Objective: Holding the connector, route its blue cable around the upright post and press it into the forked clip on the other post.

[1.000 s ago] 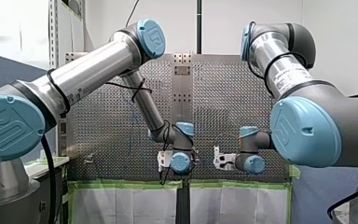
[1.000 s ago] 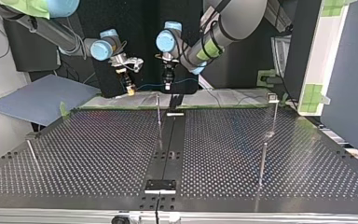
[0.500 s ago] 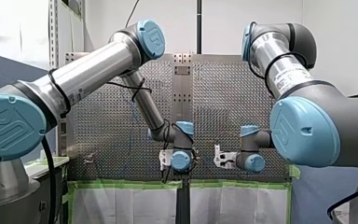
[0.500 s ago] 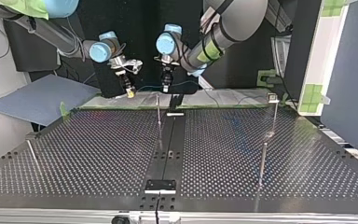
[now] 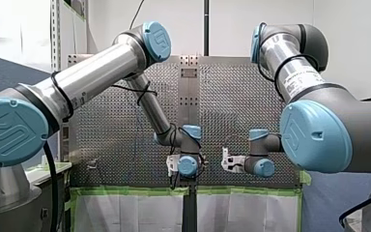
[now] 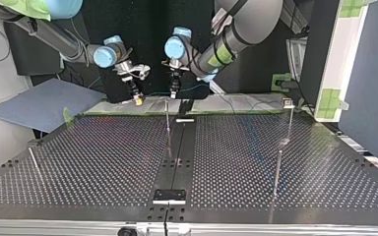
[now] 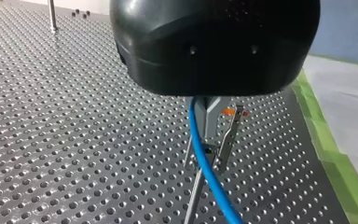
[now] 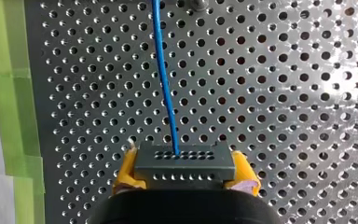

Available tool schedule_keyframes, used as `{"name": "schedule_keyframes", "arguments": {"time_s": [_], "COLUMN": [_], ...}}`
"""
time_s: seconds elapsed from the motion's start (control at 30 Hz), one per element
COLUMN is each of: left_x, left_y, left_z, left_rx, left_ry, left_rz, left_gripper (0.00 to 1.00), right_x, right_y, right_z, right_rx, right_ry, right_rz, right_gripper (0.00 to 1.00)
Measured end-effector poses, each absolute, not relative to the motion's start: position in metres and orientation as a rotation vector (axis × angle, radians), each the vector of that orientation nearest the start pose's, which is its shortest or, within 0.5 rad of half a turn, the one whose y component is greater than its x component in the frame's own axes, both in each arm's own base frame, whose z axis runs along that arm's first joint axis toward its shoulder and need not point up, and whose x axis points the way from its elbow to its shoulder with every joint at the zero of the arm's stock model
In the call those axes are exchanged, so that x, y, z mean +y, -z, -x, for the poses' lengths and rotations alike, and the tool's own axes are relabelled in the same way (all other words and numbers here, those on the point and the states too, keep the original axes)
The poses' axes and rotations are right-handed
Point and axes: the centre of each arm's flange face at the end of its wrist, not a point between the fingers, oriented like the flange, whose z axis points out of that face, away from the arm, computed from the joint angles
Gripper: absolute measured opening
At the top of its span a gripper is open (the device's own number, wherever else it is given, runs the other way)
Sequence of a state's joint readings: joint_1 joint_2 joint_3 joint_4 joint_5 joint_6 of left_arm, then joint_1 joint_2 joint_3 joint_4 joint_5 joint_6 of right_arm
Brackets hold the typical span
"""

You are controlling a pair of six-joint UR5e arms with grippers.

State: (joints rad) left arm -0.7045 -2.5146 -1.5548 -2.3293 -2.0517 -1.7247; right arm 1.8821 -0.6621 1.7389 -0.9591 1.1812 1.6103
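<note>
1. Right gripper (image 8: pixel 185 178): yellow pads (image 8: pixel 123 175) clamped on the connector (image 8: pixel 185 161), over the table (image 8: pixel 307 93) edge by the tape (image 8: pixel 9 93).
2. Left gripper (image 7: pixel 207 156): metal fingers (image 7: pixel 227 140) closed around the cable (image 7: pixel 223 205), same edge.
3. Post (image 6: pixel 167 118) stands just inboard of both; clip post (image 6: pixel 289 120) near that edge's corner.
4. Both grippers point down.

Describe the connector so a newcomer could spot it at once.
In the right wrist view, over the perforated table, find my right claw. Between its yellow pads sits the connector: a dark grey block with two rows of small holes, the only thing the blue cable runs out of.
</note>
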Motion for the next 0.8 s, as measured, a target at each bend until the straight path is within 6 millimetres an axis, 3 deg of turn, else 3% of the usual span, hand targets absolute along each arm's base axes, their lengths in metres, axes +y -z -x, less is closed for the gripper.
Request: {"name": "schedule_keyframes", "arguments": {"time_s": [0.3, 0.57, 0.8], "left_x": [-0.492, -0.494, -0.495], "left_y": [0.013, 0.042, 0.036], "left_z": [-0.448, -0.453, -0.466], "left_rx": [1.679, 1.705, 1.710], "left_ry": [0.283, 0.272, 0.263], "left_rz": [-0.089, -0.076, -0.057], "left_gripper": [0.00, 0.00, 0.00], "right_x": [-0.523, -0.524, -0.525], "right_y": [0.030, 0.029, 0.029], "right_z": [-0.347, -0.347, -0.347], "right_rx": [-0.930, -0.928, -0.924], "right_ry": [-1.679, -1.678, -1.678], "right_rz": [-1.792, -1.794, -1.791], "right_gripper": [0.00, 0.00, 0.00]}}
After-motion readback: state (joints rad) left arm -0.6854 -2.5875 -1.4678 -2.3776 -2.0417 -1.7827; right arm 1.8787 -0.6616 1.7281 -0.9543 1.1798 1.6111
